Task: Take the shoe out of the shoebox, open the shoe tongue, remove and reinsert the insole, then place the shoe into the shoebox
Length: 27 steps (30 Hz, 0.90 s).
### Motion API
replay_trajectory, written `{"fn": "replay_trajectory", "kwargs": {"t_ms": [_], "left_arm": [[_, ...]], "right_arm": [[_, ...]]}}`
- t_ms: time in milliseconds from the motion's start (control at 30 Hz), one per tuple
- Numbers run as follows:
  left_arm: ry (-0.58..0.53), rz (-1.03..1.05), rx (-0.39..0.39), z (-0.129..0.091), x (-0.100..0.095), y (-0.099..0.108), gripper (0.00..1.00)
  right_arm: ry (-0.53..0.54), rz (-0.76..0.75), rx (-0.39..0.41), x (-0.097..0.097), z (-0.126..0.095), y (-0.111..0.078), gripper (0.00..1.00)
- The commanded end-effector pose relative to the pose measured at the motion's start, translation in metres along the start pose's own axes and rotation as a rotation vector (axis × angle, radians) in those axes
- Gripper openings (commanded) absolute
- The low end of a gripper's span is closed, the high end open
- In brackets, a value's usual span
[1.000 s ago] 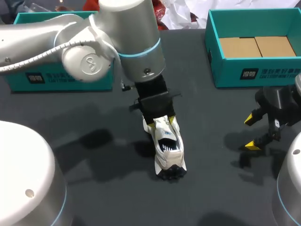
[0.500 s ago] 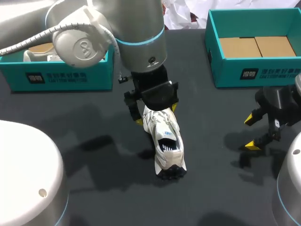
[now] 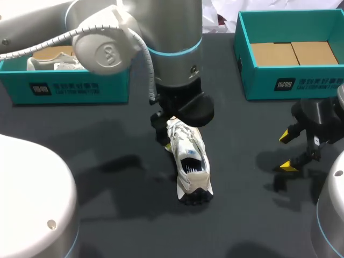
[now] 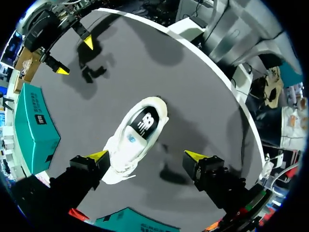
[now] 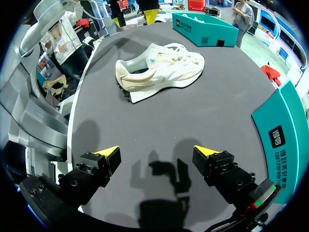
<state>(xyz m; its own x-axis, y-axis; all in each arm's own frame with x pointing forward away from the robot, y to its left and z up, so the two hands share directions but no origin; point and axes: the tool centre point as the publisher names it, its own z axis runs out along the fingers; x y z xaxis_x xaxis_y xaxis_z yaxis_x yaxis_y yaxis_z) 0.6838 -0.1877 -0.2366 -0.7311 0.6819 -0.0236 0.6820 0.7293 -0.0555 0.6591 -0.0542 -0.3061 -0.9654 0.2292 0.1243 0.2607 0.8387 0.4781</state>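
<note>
1. Shoe (image 3: 189, 164): upright at mid-table (image 3: 247, 226), long axis running from far edge to near edge, heel toward the near edge.
2. Left hand (image 4: 147, 156): spread, over the toe end, and the nearer hand.
3. Right hand (image 5: 157, 154): spread and empty, well apart near the right edge.

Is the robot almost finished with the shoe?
Not yet. The shoe is out, lying on the table. The left tool hangs open over its toe end; the right tool waits open, off to the side. The insole lies inside, so tongue and insole work probably remain, and the empty shoebox awaits the shoe.
</note>
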Motion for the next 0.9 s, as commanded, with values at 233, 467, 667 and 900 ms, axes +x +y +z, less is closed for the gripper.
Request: {"fn": "replay_trajectory", "kwargs": {"t_ms": [233, 467, 667, 900], "left_arm": [[0.161, -0.699, -0.009, 0.011, -0.006, -0.015, 1.00], [0.192, -0.930, -0.003, 0.009, -0.002, -0.019, 1.00], [0.192, -0.930, -0.003, 0.009, -0.002, -0.019, 1.00], [0.175, -1.026, 0.037, 0.035, 0.010, -0.042, 1.00]], "right_arm": [[-0.004, 0.000, 0.002, 0.002, 0.000, 0.000, 1.00], [-0.004, 0.000, 0.002, 0.002, 0.000, 0.000, 1.00], [-0.004, 0.000, 0.002, 0.002, 0.000, 0.000, 1.00], [-0.004, 0.000, 0.002, 0.002, 0.000, 0.000, 1.00]]}}
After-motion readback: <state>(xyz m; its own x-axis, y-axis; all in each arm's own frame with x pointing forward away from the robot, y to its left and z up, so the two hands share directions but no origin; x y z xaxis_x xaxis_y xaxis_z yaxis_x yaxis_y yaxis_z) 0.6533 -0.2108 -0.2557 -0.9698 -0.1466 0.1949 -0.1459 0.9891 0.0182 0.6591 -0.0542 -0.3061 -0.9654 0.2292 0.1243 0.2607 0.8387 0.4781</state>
